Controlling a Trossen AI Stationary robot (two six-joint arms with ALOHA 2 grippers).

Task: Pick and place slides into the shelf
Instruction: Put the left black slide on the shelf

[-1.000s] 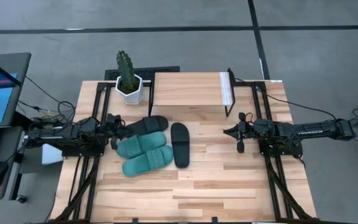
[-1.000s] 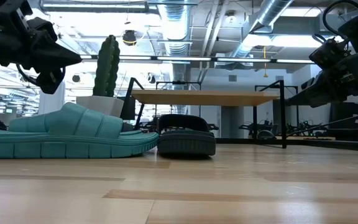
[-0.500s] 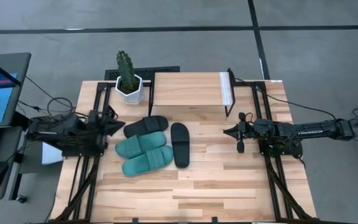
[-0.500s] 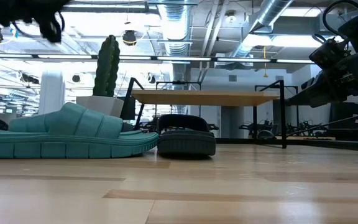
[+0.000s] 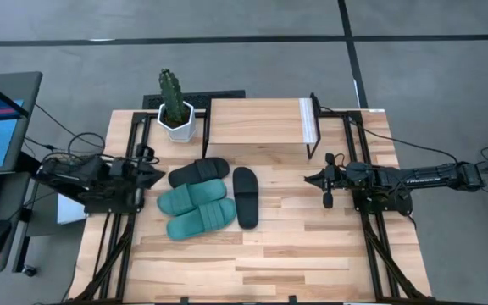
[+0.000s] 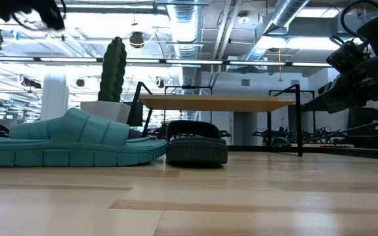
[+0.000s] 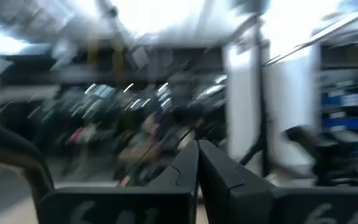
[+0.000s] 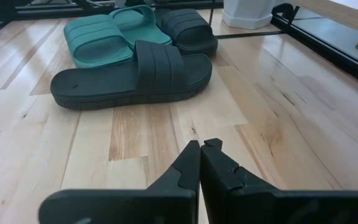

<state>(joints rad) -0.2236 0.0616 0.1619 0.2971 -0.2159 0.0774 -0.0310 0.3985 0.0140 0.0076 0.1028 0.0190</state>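
Left arm is raised high at the worktop's [image 5: 312,254] left edge, its left hand [image 5: 158,174] pointing toward the slides and stopping just short of the nearest black one; in its wrist view the two fingers [image 7: 188,171] are pressing together, holding nothing. Right arm is stretching in from the right side, its right hand [image 5: 324,188] hovering over bare wood well apart from the slides, fingers [image 8: 194,165] together and empty.

Four slides are sitting grouped on the worktop in front of the shelf [image 5: 257,121]: two black, two teal.
- Black slide one [image 5: 199,171] is lying with its long axis slanting across the worktop, nearest the left hand.
- Black slide two [image 5: 246,196] is lying with its long axis running front to back, on the right of the group.
- Teal slides [image 5: 193,198] [image 5: 202,219] are lying side by side, touching, both slanting like black slide one.

The shelf is standing at the back of the worktop, its wood panel bare, white edge strip on its right. One potted cactus [image 5: 174,106] is standing just to its left.
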